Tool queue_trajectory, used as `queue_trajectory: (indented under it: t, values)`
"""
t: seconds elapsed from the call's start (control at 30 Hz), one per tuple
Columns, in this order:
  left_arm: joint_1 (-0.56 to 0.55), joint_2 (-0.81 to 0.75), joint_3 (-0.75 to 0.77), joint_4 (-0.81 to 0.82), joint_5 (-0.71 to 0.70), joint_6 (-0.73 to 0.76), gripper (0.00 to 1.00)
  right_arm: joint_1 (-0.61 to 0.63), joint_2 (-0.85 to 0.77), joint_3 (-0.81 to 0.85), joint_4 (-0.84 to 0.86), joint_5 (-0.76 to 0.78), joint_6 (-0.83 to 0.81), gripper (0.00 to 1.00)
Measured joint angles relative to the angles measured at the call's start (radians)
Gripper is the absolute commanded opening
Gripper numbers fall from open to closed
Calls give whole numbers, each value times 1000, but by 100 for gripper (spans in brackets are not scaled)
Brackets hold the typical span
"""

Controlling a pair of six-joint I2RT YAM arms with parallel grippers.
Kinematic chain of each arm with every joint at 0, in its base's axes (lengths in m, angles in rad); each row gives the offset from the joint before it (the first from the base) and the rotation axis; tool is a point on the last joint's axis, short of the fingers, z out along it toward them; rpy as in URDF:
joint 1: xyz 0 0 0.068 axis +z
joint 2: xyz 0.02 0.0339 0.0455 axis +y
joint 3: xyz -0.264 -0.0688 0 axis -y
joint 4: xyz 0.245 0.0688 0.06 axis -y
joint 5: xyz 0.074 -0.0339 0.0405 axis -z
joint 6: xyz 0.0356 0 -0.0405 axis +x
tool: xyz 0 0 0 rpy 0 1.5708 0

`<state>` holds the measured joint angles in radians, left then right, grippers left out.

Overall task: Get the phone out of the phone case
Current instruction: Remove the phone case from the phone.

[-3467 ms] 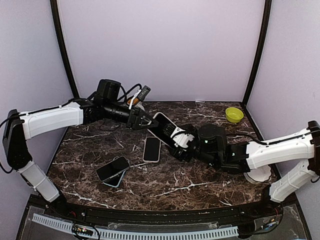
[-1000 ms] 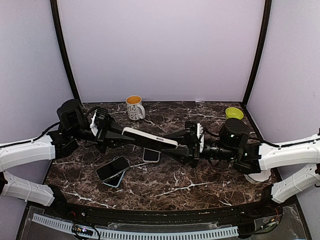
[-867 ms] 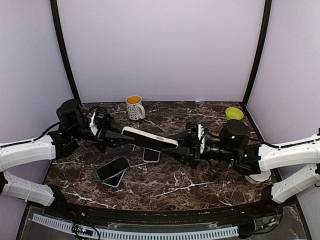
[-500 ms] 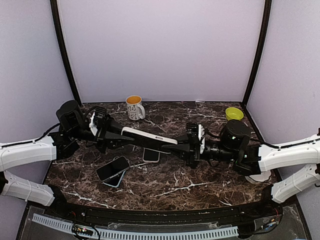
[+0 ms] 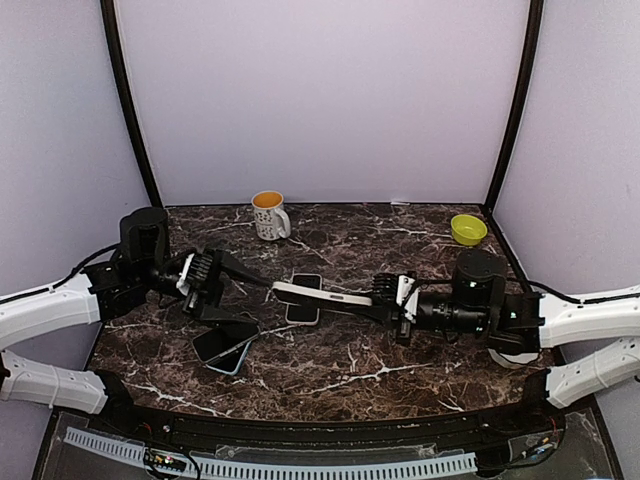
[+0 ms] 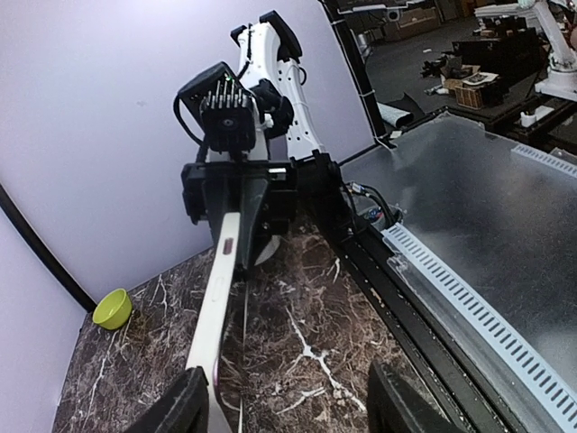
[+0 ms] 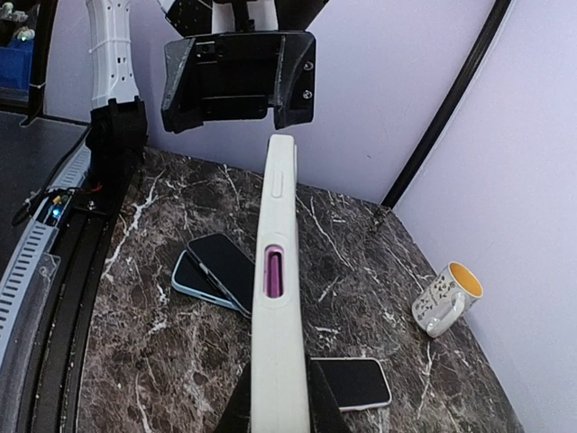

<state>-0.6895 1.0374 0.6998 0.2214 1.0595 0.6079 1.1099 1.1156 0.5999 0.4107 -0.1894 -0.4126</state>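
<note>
Backed off toward 9 o'clock, my left gripper [image 6: 288, 397] has let go, jaws spread apart. My right gripper [image 5: 388, 298] stays clamped on the 3 o'clock end of the white phone case [image 5: 322, 296], held edge-up over the centre of the table [image 5: 400, 362].

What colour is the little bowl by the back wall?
The bowl is lime green; the top external view shows it best.

Along its near edge the table [image 5: 380, 375] lies open. Mid-table, stacked phones [image 5: 227, 342], a flat phone [image 5: 303, 312] and the cased phone [image 5: 322, 296] held over it bar the way; mug [image 5: 267, 214] and bowl [image 5: 467, 229] line the far edge.
</note>
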Motion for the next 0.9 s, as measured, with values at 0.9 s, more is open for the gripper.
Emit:
queue_trajectory:
  t: [0.9]
  values:
    - [-81, 67, 18, -190, -38, 211, 45, 39, -73, -14, -246, 0, -379, 0]
